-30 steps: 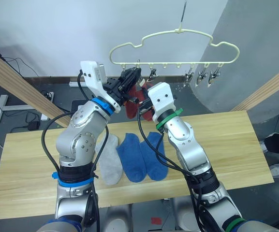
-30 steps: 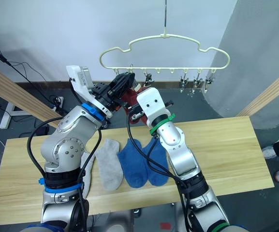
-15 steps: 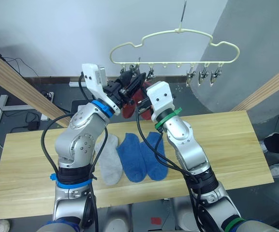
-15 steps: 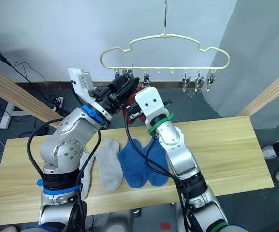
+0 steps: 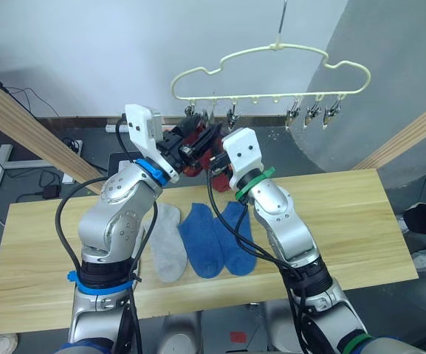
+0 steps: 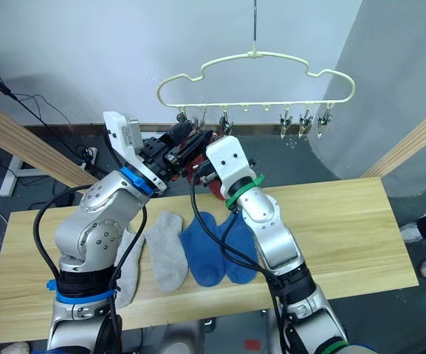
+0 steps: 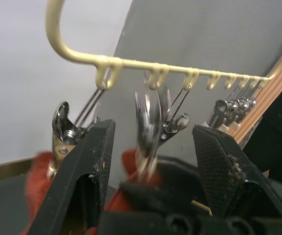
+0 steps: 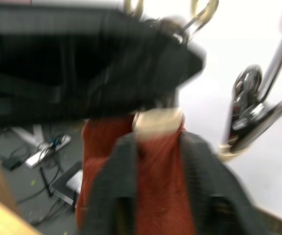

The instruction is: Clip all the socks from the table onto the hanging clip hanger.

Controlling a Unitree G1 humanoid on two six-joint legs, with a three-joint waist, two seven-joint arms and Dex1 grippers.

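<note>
Clip hanger (image 5: 272,70) hanging by its hook in the upper centre of the left eye view, pale wavy outline, row of clips (image 5: 312,112) along its bar: three bunched toward the upper right, the others at the left end of the bar just above the two grippers. Left gripper (image 7: 153,161) raised to the left end of that bar, fingers (image 7: 89,171) spread wide on either side of a silver clip (image 7: 149,128), not touching it on the visible side; a second clip (image 7: 62,128) just beside, brick-red fabric below both. Right gripper (image 8: 155,161) raised close against the left one, centre of the frame, fingers opening on either side of a red sock (image 8: 153,186), sock held up under the clips. In the head views red sock (image 5: 194,140) bunched between the two grippers, just below the bar; whether one red sock or two there, cannot tell. On the table (image 5: 360,228), lower centre: two blue socks (image 5: 216,240) side by side, touching, toes toward the near edge. Grey sock (image 5: 167,243) just left of them, touching the nearer blue one. A second grey sock (image 6: 126,258) left of that, partly hidden behind the left arm. Right half of the tabletop bare wood. Slanted wooden poles (image 5: 21,122) at far left and far right edges of the frame.
</note>
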